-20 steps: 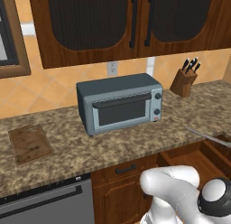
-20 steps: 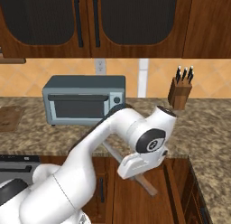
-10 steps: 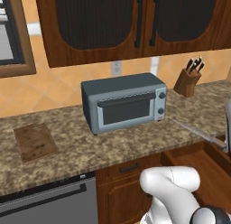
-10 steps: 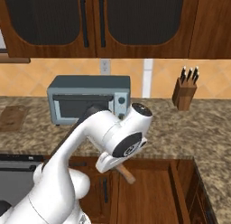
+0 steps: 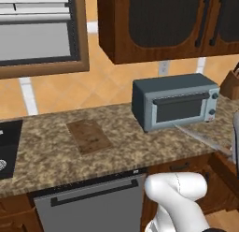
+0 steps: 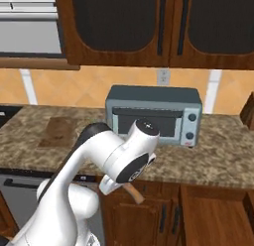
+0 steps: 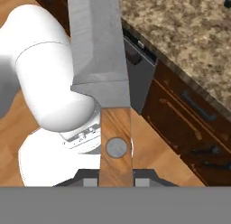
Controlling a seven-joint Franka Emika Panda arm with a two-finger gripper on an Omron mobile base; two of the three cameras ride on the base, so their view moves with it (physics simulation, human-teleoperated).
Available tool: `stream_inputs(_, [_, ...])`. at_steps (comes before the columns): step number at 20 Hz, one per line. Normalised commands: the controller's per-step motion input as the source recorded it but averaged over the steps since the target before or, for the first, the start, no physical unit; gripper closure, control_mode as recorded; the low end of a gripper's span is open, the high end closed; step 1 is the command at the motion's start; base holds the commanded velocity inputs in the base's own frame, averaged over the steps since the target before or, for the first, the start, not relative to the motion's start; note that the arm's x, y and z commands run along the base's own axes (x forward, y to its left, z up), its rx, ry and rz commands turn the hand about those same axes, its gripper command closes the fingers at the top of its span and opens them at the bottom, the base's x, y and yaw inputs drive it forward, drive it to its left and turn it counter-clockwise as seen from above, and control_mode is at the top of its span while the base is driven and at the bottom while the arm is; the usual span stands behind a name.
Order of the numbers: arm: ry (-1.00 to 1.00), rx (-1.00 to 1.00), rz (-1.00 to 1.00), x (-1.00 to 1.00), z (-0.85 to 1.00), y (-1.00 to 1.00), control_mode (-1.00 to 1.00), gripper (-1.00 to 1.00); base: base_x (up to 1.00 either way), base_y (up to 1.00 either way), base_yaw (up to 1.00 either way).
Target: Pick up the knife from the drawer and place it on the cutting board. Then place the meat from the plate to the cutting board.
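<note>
in the left base view, the cutting board [image 5: 89, 135] is lying flat on the granite counter [image 5: 46, 151], well to the left of the grey toaster oven [image 5: 175, 106]. the knife [image 5: 201, 140] is being carried in the air, its thin silvery blade crossing in front of the oven's lower right corner. a swing toward the board is judged able to clip the oven with the blade tip.

in the right base view, the brownish handle end of the knife is poking out below the wrist, in front of the lower cabinets. the board is sitting far to the left, so a long reach is being asked for.

in the hand view, the gripper [image 7: 116, 182] is clamped narrowly on the handle, the wide blade running up and away. the hold is partway along the handle, and the knife is judged liable to pivot or slip.
</note>
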Motion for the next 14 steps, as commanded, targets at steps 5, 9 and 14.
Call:
stream_inputs(5, [0.00, 0.00, 0.00, 0.00, 0.00, 0.00, 1.00, 1.00, 0.52, 1.00, 0.08])
stream_inputs(9, [0.00, 0.00, 0.00, 0.00, 0.00, 0.00, 1.00, 1.00, 0.09, 0.88, 0.05])
stream_inputs(14, [0.06, 0.00, 0.00, 0.36, 0.00, 0.41, -1.00, 1.00, -0.03, 0.22, 0.00])
